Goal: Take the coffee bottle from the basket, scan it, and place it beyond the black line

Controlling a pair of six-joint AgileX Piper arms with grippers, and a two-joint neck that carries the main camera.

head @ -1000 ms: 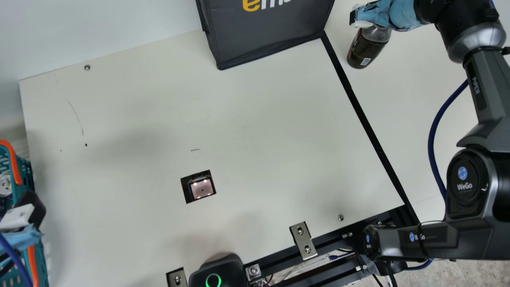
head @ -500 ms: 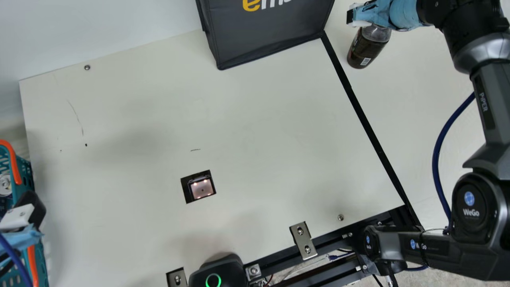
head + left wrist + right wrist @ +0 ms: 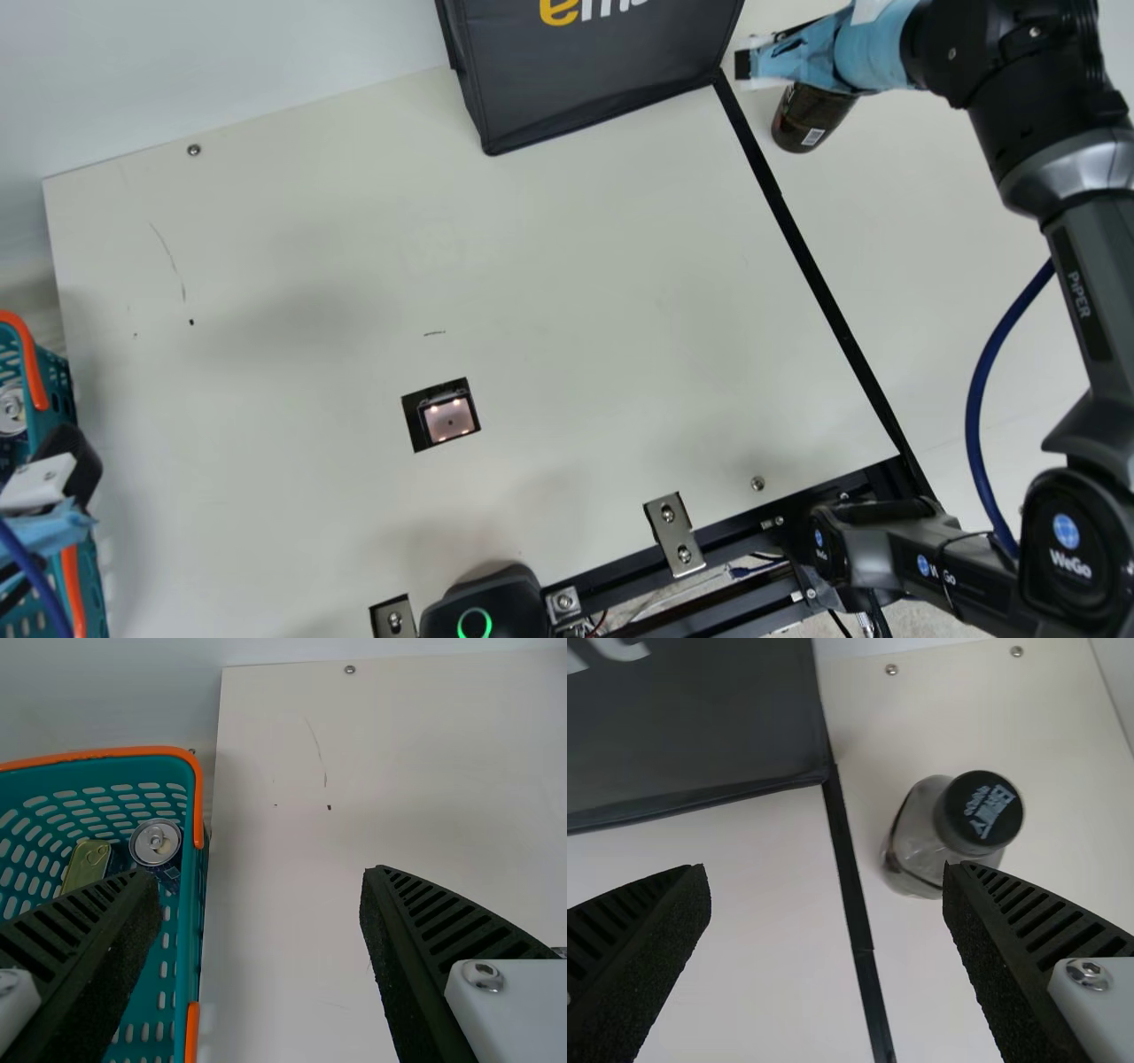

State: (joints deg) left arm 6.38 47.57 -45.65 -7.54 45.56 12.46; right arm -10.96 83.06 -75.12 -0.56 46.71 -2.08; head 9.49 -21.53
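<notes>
Beyond the black line (image 3: 815, 257), on its right in the main view, stands the dark coffee bottle (image 3: 808, 122). My right gripper (image 3: 753, 64) hangs over the bottle's top and reaches left toward the bag's corner. In the right wrist view my right gripper (image 3: 826, 870) is open and empty, with the black-capped coffee bottle (image 3: 917, 846) beside one finger and the black line (image 3: 852, 895) between the fingers. My left gripper (image 3: 66, 487) stays at the basket (image 3: 34, 363). The left wrist view has my left gripper (image 3: 257, 877) open, one finger over the basket (image 3: 190, 930).
A lit scanner window (image 3: 447, 418) is set in the table. At the back stands a dark bag (image 3: 594, 80), close to the line's far end. The basket holds a silver-topped can (image 3: 155, 843) and a gold-topped tin (image 3: 87, 865).
My right gripper has moved left and slightly down in the main view, covering more of the bottle's top, and its arm has shifted down. The bottle and my left arm have kept still.
</notes>
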